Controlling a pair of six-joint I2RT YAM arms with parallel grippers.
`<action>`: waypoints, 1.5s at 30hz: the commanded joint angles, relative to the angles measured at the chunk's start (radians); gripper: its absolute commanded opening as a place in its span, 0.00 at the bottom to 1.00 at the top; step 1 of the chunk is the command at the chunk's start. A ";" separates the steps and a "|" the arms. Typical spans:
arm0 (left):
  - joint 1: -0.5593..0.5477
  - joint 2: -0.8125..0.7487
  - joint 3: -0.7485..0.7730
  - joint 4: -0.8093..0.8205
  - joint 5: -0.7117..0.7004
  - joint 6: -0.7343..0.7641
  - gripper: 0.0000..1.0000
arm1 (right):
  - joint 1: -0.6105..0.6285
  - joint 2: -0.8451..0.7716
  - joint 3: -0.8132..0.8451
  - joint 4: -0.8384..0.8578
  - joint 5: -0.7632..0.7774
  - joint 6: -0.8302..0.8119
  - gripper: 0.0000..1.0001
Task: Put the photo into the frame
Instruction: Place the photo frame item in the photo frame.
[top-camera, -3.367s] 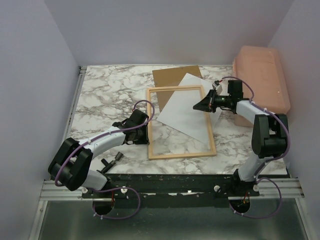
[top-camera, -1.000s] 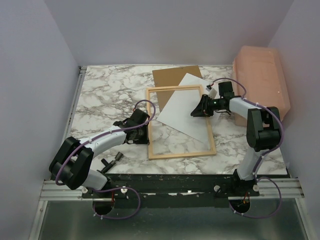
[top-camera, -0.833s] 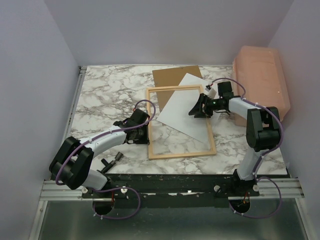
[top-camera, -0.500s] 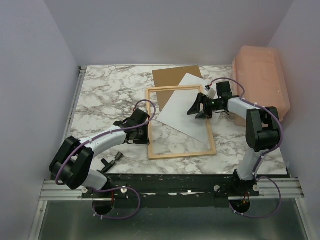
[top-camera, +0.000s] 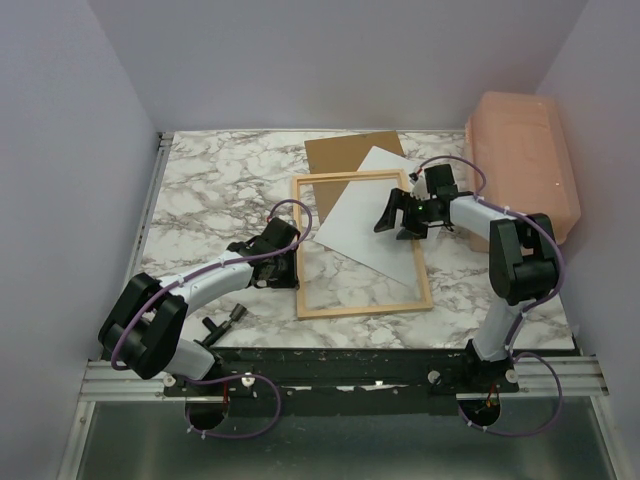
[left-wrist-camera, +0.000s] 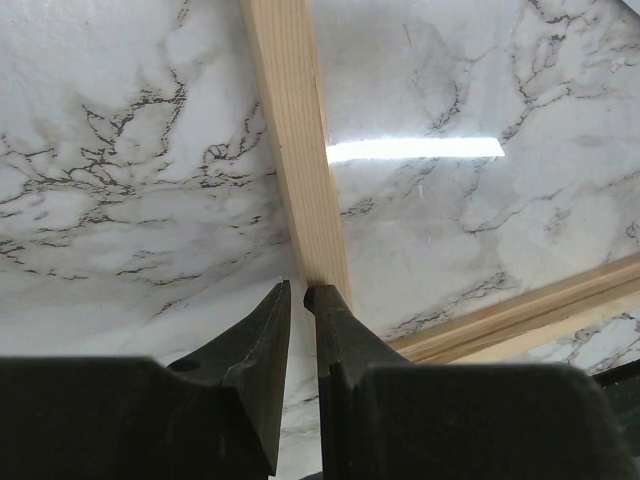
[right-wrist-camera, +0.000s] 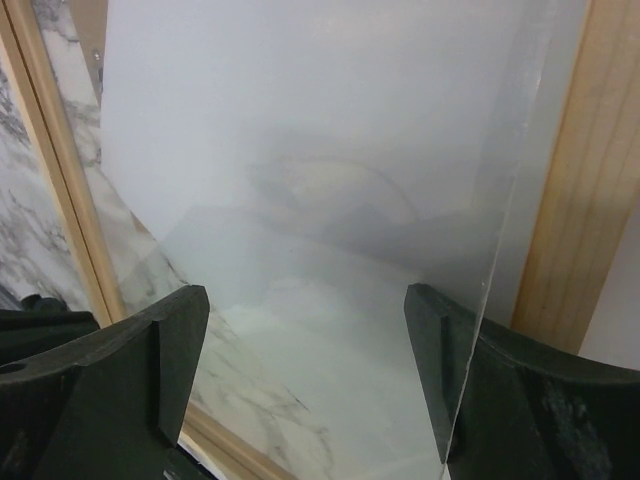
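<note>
The right tool (top-camera: 395, 224) has been spread wide since a second ago and is now released over the photo (top-camera: 362, 205). Nearer, the left tool (left-wrist-camera: 298, 292) is almost clenched at the left rail of the frame (top-camera: 362, 306), perhaps touching it. The photo is laid white side up, askew across the frame's far right part, on the desk (top-camera: 220, 180).

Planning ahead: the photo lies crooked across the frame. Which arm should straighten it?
Probably right: the right gripper hangs open over the photo; the left gripper sits at the frame edge.
</note>
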 joint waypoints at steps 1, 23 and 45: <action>-0.014 0.068 -0.040 -0.016 -0.073 0.015 0.17 | 0.014 -0.023 0.010 -0.037 0.116 0.001 0.89; -0.016 0.072 -0.037 -0.021 -0.076 0.014 0.17 | 0.041 -0.042 0.042 -0.095 0.171 -0.015 1.00; -0.018 0.069 -0.037 -0.023 -0.081 0.012 0.17 | 0.064 -0.085 0.112 -0.221 0.403 -0.047 1.00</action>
